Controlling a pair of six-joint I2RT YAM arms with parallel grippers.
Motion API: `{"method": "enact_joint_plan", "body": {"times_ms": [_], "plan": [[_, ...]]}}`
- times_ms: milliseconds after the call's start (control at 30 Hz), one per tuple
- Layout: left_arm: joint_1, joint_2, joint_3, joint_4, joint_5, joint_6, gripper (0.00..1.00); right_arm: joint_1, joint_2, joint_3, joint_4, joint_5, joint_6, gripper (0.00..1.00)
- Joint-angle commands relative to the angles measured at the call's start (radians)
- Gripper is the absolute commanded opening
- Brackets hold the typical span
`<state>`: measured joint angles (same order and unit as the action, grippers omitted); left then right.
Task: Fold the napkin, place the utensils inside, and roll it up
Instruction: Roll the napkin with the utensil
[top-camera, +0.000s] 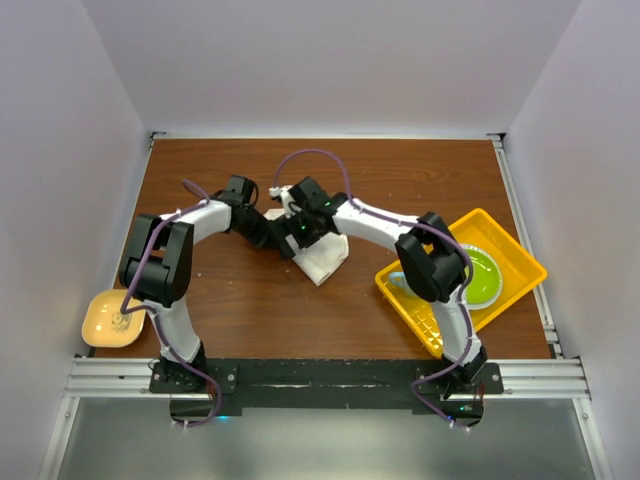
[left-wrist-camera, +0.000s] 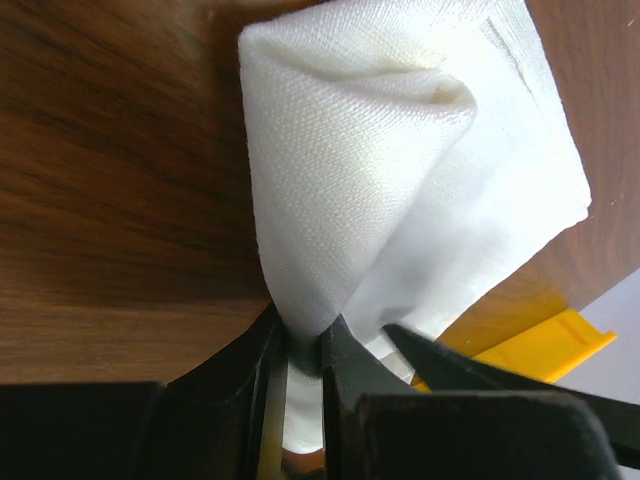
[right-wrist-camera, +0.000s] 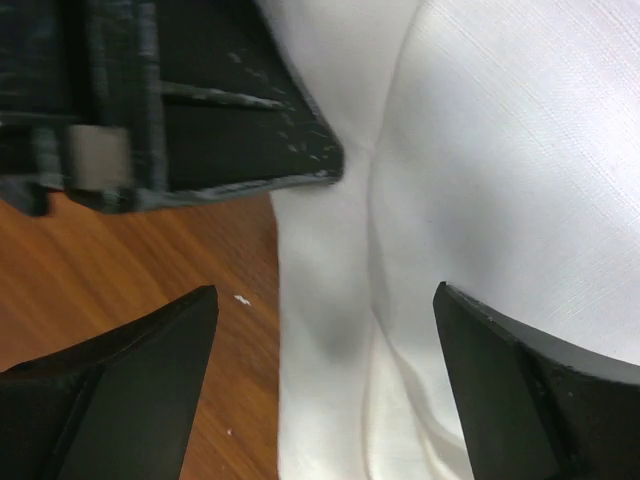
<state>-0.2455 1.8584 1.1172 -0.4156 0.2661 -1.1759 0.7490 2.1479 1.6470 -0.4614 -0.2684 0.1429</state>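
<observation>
The napkin (top-camera: 323, 258) is a bunched white cloth in the middle of the brown table (top-camera: 250, 300). In the left wrist view my left gripper (left-wrist-camera: 300, 345) is shut on a pinched fold of the napkin (left-wrist-camera: 400, 170), which rises in a puffed cone ahead of the fingers. In the right wrist view my right gripper (right-wrist-camera: 325, 300) stands open just above the napkin (right-wrist-camera: 470, 180), nothing between its fingertips. From above, the left gripper (top-camera: 278, 238) and right gripper (top-camera: 303, 236) meet at the cloth's far-left edge. The utensils are out of view.
A yellow tray (top-camera: 515, 240) with a green dish (top-camera: 482, 275) sits at the right, partly under the right arm. A pale yellow bowl (top-camera: 108, 318) lies at the near left. In the right wrist view the left gripper's body (right-wrist-camera: 200, 100) fills the upper left.
</observation>
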Motion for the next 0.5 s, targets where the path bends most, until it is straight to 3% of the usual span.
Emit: {"method": "enact_joint_plan", "body": {"times_ms": [0, 200, 400, 467], "plan": [[-0.012, -0.021, -0.016, -0.1, -0.016, -0.022, 0.02, 0.117, -0.048, -0.01, -0.002, 0.386, -0.101, 0.98], [-0.012, -0.034, -0.016, -0.104, -0.015, -0.037, 0.02, 0.197, -0.002, 0.01, 0.044, 0.55, -0.131, 0.98], [-0.012, -0.034, -0.013, -0.111, -0.018, -0.039, 0.02, 0.205, 0.029, -0.009, 0.037, 0.58, -0.102, 0.98], [-0.012, -0.038, -0.017, -0.111, -0.018, -0.042, 0.01, 0.205, 0.029, -0.027, 0.044, 0.569, -0.094, 0.91]]}}
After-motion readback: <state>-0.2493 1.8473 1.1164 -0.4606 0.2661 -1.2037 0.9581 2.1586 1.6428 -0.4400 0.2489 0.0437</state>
